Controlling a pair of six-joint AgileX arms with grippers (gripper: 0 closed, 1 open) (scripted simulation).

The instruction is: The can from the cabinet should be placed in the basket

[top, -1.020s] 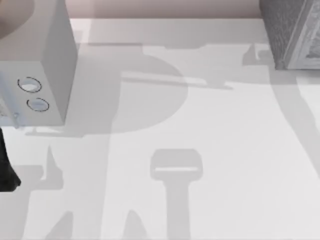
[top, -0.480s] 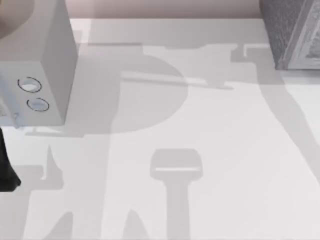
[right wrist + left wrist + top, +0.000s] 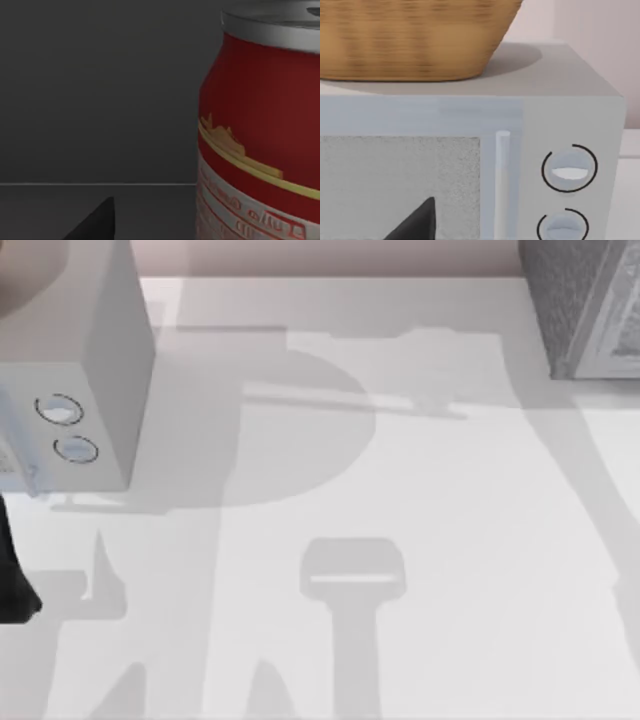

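From above: seeing an arm shadow sliding left at 1 o'clock on the desk (image 3: 400, 500), probably meaning reaching in for the can. Keeping the left arm (image 3: 12, 580) parked at 8 o'clock.

Left wrist: facing the pale box (image 3: 570, 115), with the basket (image 3: 410, 40) sitting on top.

Right wrist: looking at the can (image 3: 265, 125) standing inside the dark cabinet, red with a silver top and yellow-white label. Not showing whether either claw is wide or narrow.

A pale box (image 3: 70, 360) with two round rings (image 3: 568, 169) on its front stands at the left of the white bench (image 3: 420, 540), its grey speckled window beside a slim handle (image 3: 502, 185).
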